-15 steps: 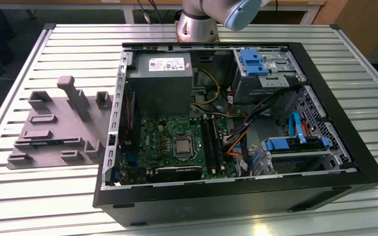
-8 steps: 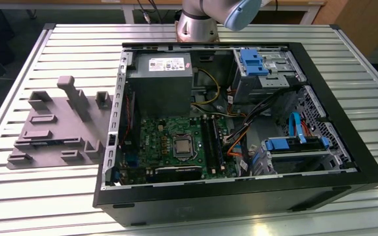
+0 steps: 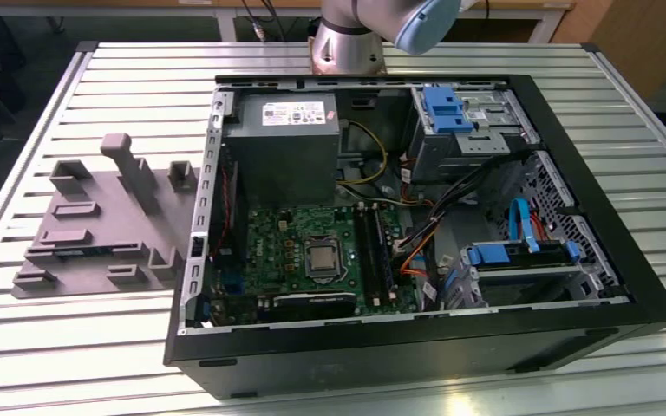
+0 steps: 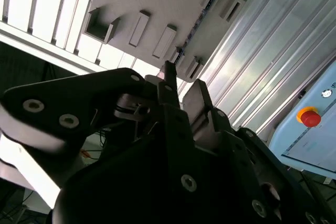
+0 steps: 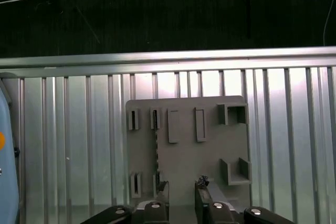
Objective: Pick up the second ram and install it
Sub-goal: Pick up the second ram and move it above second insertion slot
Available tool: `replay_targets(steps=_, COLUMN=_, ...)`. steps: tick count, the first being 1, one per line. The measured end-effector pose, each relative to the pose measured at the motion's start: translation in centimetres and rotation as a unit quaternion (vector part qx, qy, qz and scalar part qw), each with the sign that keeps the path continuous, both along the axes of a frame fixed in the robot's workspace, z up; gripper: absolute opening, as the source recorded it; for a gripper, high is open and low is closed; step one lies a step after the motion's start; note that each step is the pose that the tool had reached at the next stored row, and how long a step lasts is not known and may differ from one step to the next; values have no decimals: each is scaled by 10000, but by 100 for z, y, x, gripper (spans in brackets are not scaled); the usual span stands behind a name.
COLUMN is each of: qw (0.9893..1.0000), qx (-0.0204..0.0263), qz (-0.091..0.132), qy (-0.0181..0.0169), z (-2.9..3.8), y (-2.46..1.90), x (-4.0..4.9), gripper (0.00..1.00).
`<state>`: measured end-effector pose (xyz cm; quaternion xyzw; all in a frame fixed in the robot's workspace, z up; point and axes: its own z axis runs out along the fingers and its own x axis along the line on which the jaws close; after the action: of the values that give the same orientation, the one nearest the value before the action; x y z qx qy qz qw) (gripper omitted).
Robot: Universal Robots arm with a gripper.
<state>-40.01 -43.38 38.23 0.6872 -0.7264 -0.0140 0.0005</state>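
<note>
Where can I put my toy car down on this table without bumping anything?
The bare slats of the table at the exterior view's lower left, between the grey holder and the table's edge, are free. So are the slats beyond the holder and those at the exterior view's right of the computer case. The case's inside is crowded with cables.

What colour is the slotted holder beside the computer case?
The slotted holder is plain grey, best seen in the exterior view.

A: How is the gripper [image 5: 182,187] looking?
B: Its fingers [image 5: 201,192] are standing apart, holding nothing between them.
A: And the arm [image 3: 350,39]?
B: Its base is standing upright, blue-capped joint above.
</note>
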Motion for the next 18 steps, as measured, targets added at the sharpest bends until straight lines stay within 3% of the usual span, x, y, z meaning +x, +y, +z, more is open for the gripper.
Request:
replay_targets(steps=2, qw=10000, qx=0, qz=0, qy=0, z=0, y=0, x=0, gripper=41)
replay_targets(steps=4, qw=10000, qx=0, qz=0, qy=0, z=0, y=0, x=0, gripper=41)
replay_targets(steps=5, qw=10000, qx=0, qz=0, qy=0, z=-1, y=0, x=0, gripper=47)
replay_targets(steps=18, qw=10000, qx=0, qz=0, qy=0, z=-9, y=0, x=0, gripper=47)
